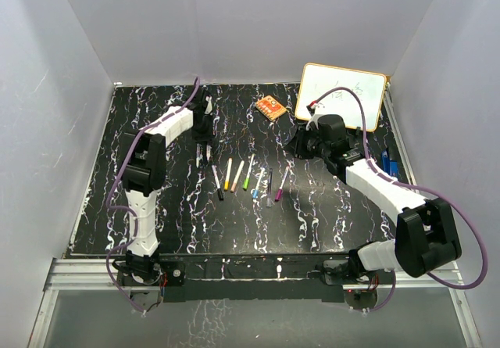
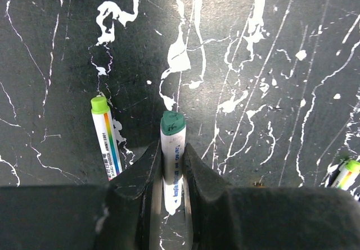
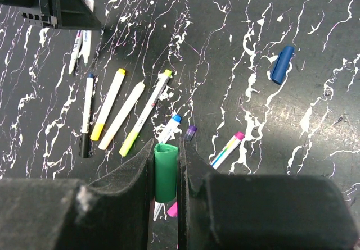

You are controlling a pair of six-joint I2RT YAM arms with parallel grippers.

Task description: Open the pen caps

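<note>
A black table [image 1: 312, 223] veined with white fills the floor of the white-walled cell, and a whiteboard [image 1: 342, 94] leans at its far right corner. The left arm [image 1: 144, 168] reaches up the left side toward the far middle; the right arm [image 1: 375, 184] stretches from the near right corner toward the far centre. An orange notebook lies far of centre, between the two wrists.

The left gripper [image 2: 172, 149] is clamped on a white marker [image 2: 172, 166], whose dark green end [image 2: 172, 123] sticks out past the fingers. The right gripper [image 3: 167, 151] is pressed tight on a green cap [image 3: 165, 174], its hollow mouth facing toward the wrist, well apart from the marker in the other pincer.

A row of pens [image 1: 246, 176] lies side by side at the table's middle, still capped: black cap [image 3: 84, 146], yellow cap [image 3: 97, 131], yellow-green cap [image 3: 128, 146], light blue cap [image 3: 177, 118], purple cap [image 3: 191, 131] and pink cap [image 3: 239, 135]. Just left of the held marker lies another pen with a light green back end. A loose blue cap [image 3: 282, 64] rests alone on the table, well apart from the row
</note>
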